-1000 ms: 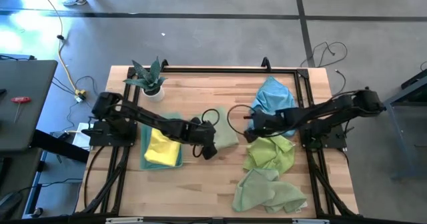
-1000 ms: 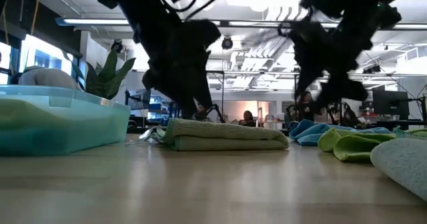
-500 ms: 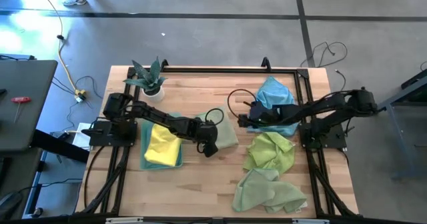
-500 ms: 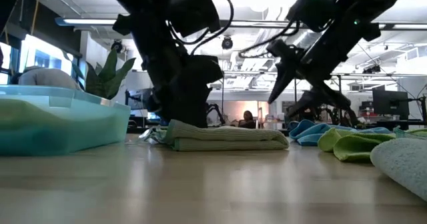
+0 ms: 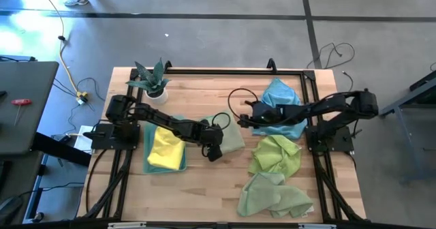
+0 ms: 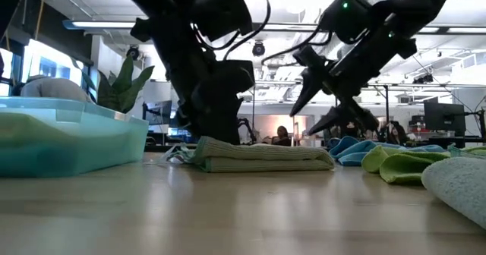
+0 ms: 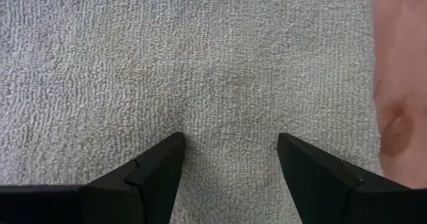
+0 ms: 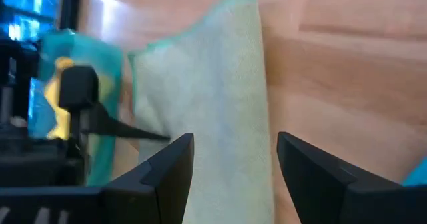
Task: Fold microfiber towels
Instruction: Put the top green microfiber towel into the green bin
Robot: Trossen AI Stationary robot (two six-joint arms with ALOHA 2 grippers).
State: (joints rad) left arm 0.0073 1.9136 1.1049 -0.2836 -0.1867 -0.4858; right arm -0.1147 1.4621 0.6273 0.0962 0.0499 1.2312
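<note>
Covering much of the folded pale green towel (image 5: 230, 136) in the high view, the left gripper (image 5: 213, 149) hides that towel's near-left part; its fingers (image 7: 155, 173) are spread, pressing on the cloth. This towel lies flat at the table's (image 5: 197, 181) middle, long axis running front to back. The right gripper (image 5: 246, 120) hovers just beyond it, fingers (image 8: 167, 165) parted, grasping nothing. A blue towel (image 5: 281, 96) and 2 green towels (image 5: 275, 154) lie crumpled on the right. A yellow towel (image 5: 165, 149) rests in the teal bin (image 6: 76, 137).

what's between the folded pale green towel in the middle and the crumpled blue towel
In the high view, the open right gripper hangs over bare wooden table between the folded pale green towel and the crumpled sky-blue towel.
</note>
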